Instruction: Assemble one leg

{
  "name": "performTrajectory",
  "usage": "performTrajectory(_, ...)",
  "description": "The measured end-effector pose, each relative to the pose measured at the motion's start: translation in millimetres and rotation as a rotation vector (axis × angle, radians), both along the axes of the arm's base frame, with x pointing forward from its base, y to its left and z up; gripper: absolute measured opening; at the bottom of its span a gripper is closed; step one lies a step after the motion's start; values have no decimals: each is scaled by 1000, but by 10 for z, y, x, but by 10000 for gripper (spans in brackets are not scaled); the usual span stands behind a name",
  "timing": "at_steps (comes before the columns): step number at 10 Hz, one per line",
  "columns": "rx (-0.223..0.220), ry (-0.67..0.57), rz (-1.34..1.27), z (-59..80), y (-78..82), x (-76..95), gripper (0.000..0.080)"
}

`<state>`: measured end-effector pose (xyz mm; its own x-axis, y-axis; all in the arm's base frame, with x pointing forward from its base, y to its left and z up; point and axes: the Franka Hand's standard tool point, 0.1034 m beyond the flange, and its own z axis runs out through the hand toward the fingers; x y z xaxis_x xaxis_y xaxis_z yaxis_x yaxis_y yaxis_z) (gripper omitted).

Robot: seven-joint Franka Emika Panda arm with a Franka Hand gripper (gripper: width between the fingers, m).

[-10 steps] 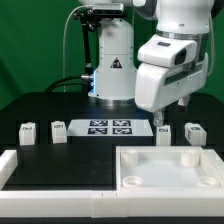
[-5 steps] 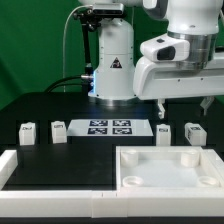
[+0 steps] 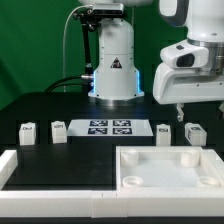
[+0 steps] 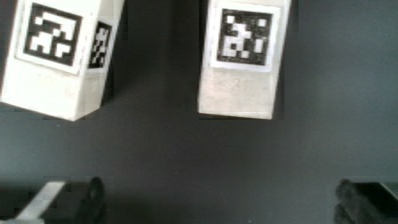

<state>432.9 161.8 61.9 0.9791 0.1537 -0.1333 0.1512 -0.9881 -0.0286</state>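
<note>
Four small white legs with tags lie on the black table in the exterior view: two at the left [image 3: 27, 132] [image 3: 58, 130] and two at the right [image 3: 163, 132] [image 3: 193, 132]. My gripper [image 3: 190, 110] hangs above the right pair, not touching either. In the wrist view two legs [image 4: 63, 60] [image 4: 240, 62] lie side by side ahead of the gripper [image 4: 214, 205]. Its dark fingertips [image 4: 63, 200] stand wide apart with only bare table between them. The gripper is open and empty.
The marker board [image 3: 108, 126] lies between the two pairs of legs. A large flat white panel with round corner holes [image 3: 165, 165] lies at the front right. A white L-shaped fence [image 3: 45, 172] runs along the front left. The robot base [image 3: 113, 65] stands behind.
The arm has swung toward the exterior view's right and its hand has turned; the gripper now hangs over the right pair of legs. No part has moved.
</note>
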Motion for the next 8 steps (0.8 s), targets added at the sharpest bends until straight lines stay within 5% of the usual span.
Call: performTrajectory(8,-167,645,34,-85,-67,-195,649)
